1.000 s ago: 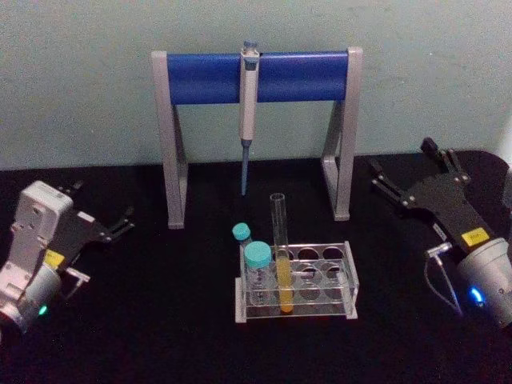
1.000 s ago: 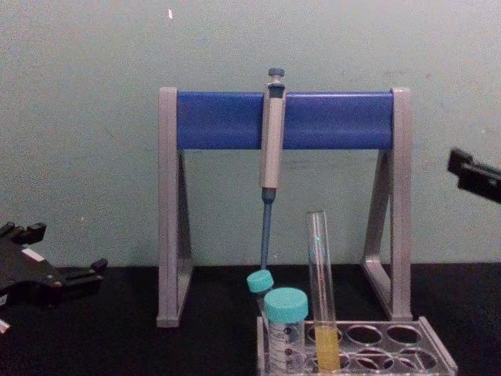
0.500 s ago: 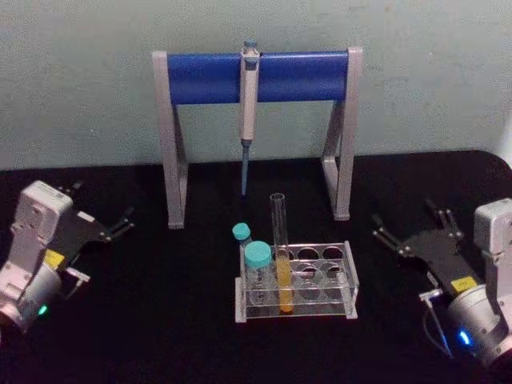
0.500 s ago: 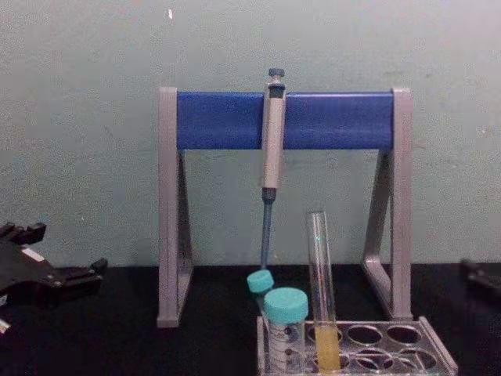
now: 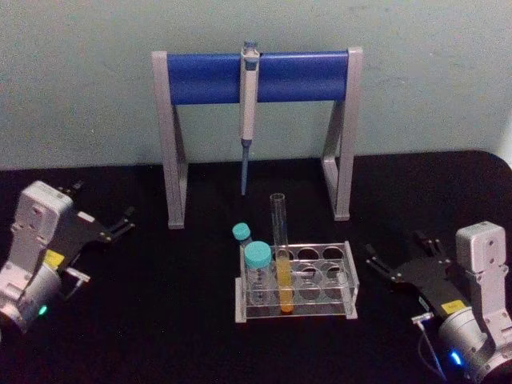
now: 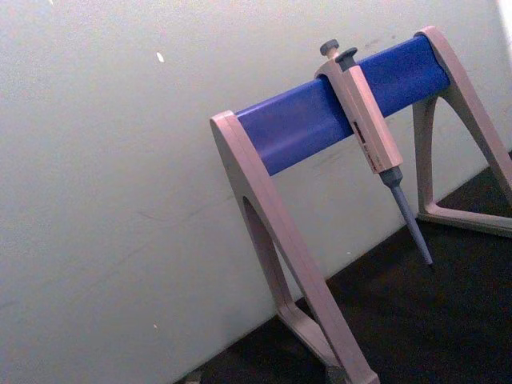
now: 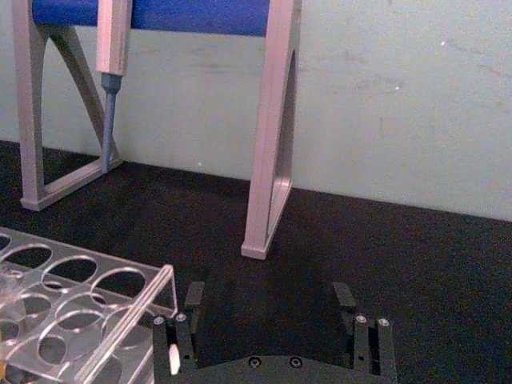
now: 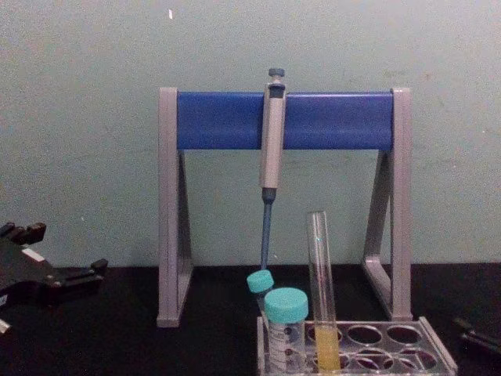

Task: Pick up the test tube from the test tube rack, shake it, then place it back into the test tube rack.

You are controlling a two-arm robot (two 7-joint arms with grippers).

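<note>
1. One tube (image 5: 280, 254) stands upright in the front row of the rack (image 5: 336, 308), yellow-orange liquid in its lower part, no gripper touching it.
2. Two teal-capped tubes (image 5: 258, 272) stand at the rack's left end, just beside the tube.
3. One rack sits on the black table (image 5: 160, 320), holes in two rows.
4. One stand (image 5: 256, 76) rises behind the rack, with one pipette (image 5: 248, 104) hanging from its blue bar.
5. The right gripper (image 5: 398, 258) sits low on the table right of the rack, near it but apart, fingers (image 7: 194, 298) spread wide, empty.
6. The left gripper (image 5: 100, 212) rests far left, well apart from the rack, fingers spread, empty.
</note>
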